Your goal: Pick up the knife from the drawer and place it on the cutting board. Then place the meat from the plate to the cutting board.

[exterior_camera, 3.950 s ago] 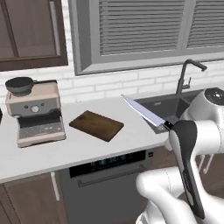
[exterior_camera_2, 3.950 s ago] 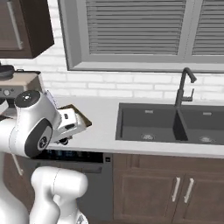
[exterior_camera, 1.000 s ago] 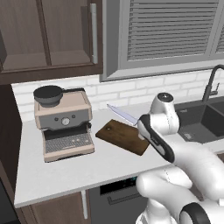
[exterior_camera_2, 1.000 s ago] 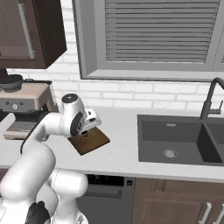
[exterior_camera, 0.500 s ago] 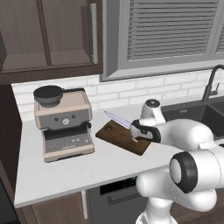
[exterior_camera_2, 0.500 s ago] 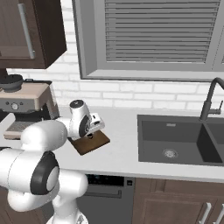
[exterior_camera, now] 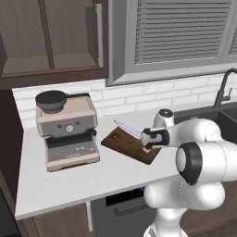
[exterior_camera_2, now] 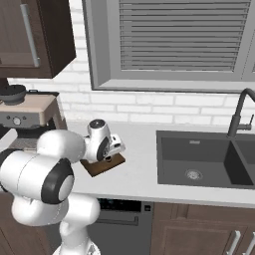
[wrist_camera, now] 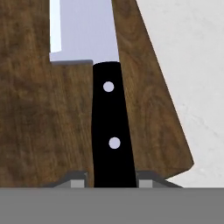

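Your pincer point(wrist_camera: 112, 181), clamped on the black handle of the knife point(exterior_camera: 132, 130), has come down over the cutting board point(exterior_camera: 131, 145) on the table point(exterior_camera: 69, 178). Blade low above the wood; release comes next, then the meat.

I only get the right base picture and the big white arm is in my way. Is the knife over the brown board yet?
Observer: Yes. In the hand view the knife lies right over the cutting board.
Operator: Is the tool still pinching it?
Observer: The tool is shut on the knife's black handle.
Operator: Which way does the pointy end go?
Observer: In the left base view the blade aims at the coffee machine.
Operator: Is it lying flat on the board?
Observer: Not yet; there the tip sits higher than the handle.
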Robot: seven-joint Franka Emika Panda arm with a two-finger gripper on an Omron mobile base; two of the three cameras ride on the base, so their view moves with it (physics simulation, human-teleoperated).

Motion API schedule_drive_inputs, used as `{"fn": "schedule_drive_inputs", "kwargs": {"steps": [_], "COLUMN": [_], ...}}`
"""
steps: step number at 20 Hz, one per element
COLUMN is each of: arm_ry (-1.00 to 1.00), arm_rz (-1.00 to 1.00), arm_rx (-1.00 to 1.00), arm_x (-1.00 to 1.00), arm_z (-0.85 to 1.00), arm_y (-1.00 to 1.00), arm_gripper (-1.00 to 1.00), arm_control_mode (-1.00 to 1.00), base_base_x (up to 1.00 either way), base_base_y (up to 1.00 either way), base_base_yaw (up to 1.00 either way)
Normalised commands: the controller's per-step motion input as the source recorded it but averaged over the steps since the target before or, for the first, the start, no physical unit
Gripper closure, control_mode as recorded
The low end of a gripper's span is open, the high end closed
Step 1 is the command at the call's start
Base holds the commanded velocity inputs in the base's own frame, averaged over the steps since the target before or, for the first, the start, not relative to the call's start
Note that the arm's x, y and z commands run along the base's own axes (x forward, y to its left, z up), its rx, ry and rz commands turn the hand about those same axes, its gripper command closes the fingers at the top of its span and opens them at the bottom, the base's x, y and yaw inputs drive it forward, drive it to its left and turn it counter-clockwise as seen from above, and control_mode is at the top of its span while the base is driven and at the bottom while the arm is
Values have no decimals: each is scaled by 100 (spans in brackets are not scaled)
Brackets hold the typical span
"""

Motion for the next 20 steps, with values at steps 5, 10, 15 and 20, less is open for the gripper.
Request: {"fn": "schedule_drive_inputs", "kwargs": {"steps": [5,10,15,20], "arm_ry": [3,0,0,0], "arm_rz": [3,3,0,0], "arm_rx": [1,0,0,0], "arm_x": [28,12,0,-1], "arm_z": [-23,-8,0,0], "arm_y": [0,0,0,-1], "arm_gripper": [-100,-100,-100,-100], "arm_control_mode": [-100,-100,-100,-100], "base_base_x": [0,0,0,0], "base_base_y": [0,0,0,0], "base_base_yaw": [0,0,0,0]}}
